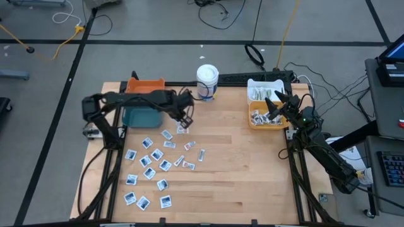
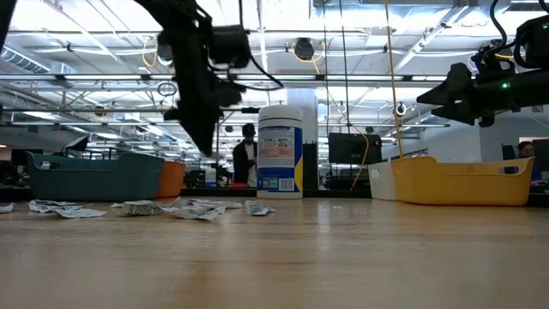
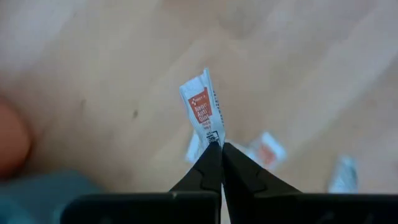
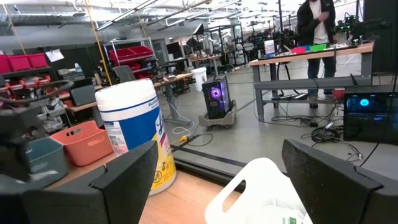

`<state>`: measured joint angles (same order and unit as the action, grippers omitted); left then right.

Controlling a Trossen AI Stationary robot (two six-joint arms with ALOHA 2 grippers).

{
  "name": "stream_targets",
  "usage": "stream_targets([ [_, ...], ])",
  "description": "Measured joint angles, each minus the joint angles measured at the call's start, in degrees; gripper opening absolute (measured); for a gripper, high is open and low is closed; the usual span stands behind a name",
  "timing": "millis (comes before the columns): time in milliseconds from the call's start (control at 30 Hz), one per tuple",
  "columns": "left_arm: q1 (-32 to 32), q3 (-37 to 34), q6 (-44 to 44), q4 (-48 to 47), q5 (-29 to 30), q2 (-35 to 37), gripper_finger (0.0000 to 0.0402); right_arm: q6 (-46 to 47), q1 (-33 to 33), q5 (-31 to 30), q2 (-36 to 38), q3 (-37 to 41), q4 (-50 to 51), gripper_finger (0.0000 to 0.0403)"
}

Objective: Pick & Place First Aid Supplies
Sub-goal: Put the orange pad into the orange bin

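Observation:
Several small flat first aid packets (image 1: 156, 165) lie scattered on the wooden table (image 1: 240, 176), left of its middle. My left gripper (image 3: 221, 147) hangs above their far edge, close to the teal bin (image 1: 140, 115), shut on a small white packet with a red mark (image 3: 202, 107). In the low view the left gripper (image 2: 204, 142) stands well above the tabletop. My right gripper (image 1: 278, 107) waits open over the yellow bin (image 1: 266, 120) at the right, with nothing between its fingers. My left gripper pinches one short end of the red-marked packet (image 3: 213, 135) between its two fingertips. The fingers come from above, pointing steeply down. The rest of the packet sticks out past the fingertips, lifted clear of the table.
An orange bin (image 1: 146, 85) stands behind the teal one at the far left. A tall white tub with a blue label (image 1: 207, 82) stands at the far middle. A white bin (image 1: 265, 90) sits behind the yellow one. The table's middle and near right are bare wood.

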<state>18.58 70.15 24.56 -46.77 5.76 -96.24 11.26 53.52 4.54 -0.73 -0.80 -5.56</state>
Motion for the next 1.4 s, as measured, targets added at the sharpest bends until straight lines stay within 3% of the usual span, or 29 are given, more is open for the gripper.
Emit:
stream_targets([
  [400,3.5,0.7,1.1,-14.1,-6.0,10.6,0.0001,0.0,0.0,0.0,0.0,0.0,0.0,0.0337],
  [600,11.5,0.7,1.9,-19.1,-3.1,12.8,0.0001,0.0,0.0,0.0,0.0,0.0,0.0,0.0337],
  [933,27.0,0.7,3.9,-19.5,0.2,13.1,0.0,0.0,0.0,0.0,0.0,0.0,0.0,0.0337],
  [1400,39.7,0.7,7.6,-19.6,1.8,11.1,0.0,0.0,0.0,0.0,0.0,0.0,0.0,0.0337],
])
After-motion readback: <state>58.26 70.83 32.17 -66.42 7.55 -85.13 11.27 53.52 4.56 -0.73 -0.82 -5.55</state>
